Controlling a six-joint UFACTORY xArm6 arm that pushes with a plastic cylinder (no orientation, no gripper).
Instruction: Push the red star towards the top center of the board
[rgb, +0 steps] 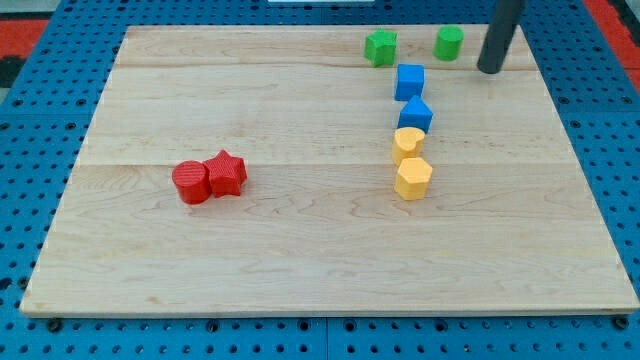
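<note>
Left of centre, toward the table's left edge: red star (227, 173) touching red cylinder (190, 183), unmoved. My tip (490, 70), bare rod holding nothing, near top right corner. Push not begun.

A red cylinder (190, 183) lies left of the worktop (300, 260) centre. Near the top edge sit two green blocks (380, 47) (448, 43); below them, toward the right, run two blue blocks (409, 81) (415, 114) and two yellow ones (407, 144) (413, 178).

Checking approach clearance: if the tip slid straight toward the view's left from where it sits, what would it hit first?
Probably the green cylinder: it sits just left of my tip, slightly higher in view, so it could slip past below. The green star lies beyond.
</note>
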